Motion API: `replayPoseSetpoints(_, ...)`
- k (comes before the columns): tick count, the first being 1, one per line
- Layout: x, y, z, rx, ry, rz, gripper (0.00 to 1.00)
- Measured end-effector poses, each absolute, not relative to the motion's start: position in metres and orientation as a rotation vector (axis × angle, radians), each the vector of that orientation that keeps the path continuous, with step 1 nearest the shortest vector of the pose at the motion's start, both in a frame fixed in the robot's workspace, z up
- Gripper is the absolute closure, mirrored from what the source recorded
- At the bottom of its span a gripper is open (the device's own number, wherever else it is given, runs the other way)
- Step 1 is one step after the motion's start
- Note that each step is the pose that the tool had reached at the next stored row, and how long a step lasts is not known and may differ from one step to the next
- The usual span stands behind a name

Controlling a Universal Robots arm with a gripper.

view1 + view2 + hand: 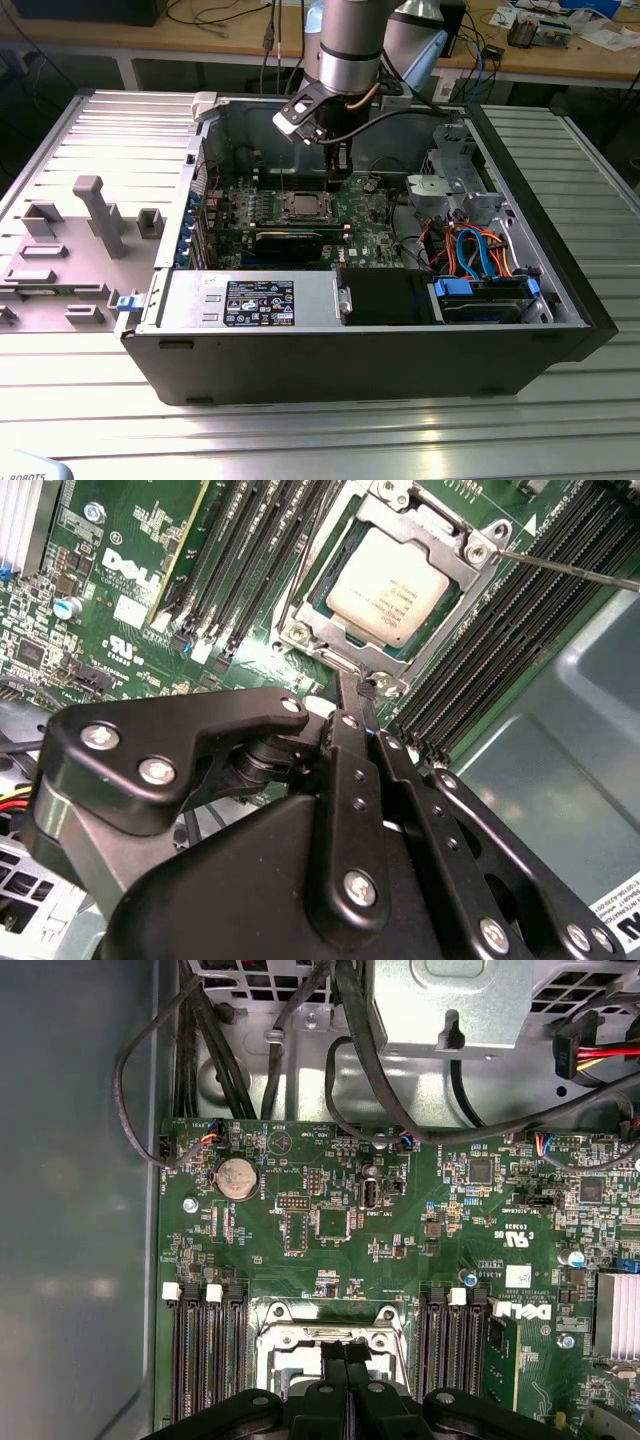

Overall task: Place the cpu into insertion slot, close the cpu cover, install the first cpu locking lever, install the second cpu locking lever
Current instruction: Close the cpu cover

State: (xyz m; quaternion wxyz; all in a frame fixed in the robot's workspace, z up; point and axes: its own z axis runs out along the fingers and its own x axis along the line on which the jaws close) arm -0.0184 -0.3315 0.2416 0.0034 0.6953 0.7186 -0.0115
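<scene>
In the exterior view the arm comes down into the open case (400, 360), which lies on the slatted table (300, 440). The gripper (338, 180) hangs just over the green board (375, 225), approx. at 1 o'clock from the cpu (300, 205) and near to it. A grey fixture plate (70, 250) lies at 9 o'clock of the case. Blue and orange cables (480, 250) are at 3 o'clock from the cpu, and the labelled power unit (250, 300) is at 6 o'clock.

In the second wrist view the cpu (393, 585) sits flat in the slot (300, 630), w/ the cover (440, 525) lying down around it, so the silver top shows through the window. A thin lever (570, 568) runs from one cover corner out over the black memory slots (520, 620). The gripper (366, 687) has its tips just beside the slot's edge, and the fingers (345, 780) are pressed together.

In the first wrist view the gripper (346, 1348) is over the cover (285, 1338), fingers together also. A coin cell (237, 1175) sits further away on the board (330, 1260).
</scene>
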Motion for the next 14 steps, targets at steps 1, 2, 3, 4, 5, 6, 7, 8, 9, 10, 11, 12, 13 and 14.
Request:
replayPoseSetpoints(1, -0.0185, -0.3315, 0.2416, 2.180, 2.253, -0.036, 0.89)
replayPoseSetpoints(2, -0.0186, -0.3315, 0.2416, 2.180, 2.253, -0.036, 0.89)
replayPoseSetpoints(3, -0.0186, -0.3315, 0.2416, 2.180, 2.253, -0.036, 0.89)
replayPoseSetpoints(4, -0.0187, -0.3315, 0.2416, 2.180, 2.253, -0.036, 0.89)
replayPoseSetpoints(5, -0.0190, -0.3315, 0.2416, 2.180, 2.252, -0.036, 0.89)
replayPoseSetpoints(6, -0.0191, -0.3315, 0.2415, 2.180, 2.252, -0.036, 0.89)
replayPoseSetpoints(7, -0.0191, -0.3315, 0.2415, 2.180, 2.253, -0.036, 0.89)
replayPoseSetpoints(8, -0.0191, -0.3315, 0.2415, 2.180, 2.253, -0.036, 0.89)
replayPoseSetpoints(9, -0.0191, -0.3315, 0.2415, 2.180, 2.253, -0.036, 0.89)
replayPoseSetpoints(10, -0.0192, -0.3315, 0.2415, 2.180, 2.253, -0.036, 0.89)
replayPoseSetpoints(11, -0.0193, -0.3315, 0.2415, 2.180, 2.253, -0.036, 0.89)
replayPoseSetpoints(12, -0.0197, -0.3315, 0.2415, 2.180, 2.252, -0.036, 0.89)
replayPoseSetpoints(13, -0.0202, -0.3315, 0.2414, 2.180, 2.252, -0.036, 0.89)
replayPoseSetpoints(14, -0.0207, -0.3315, 0.2413, 2.180, 2.253, -0.036, 0.89)
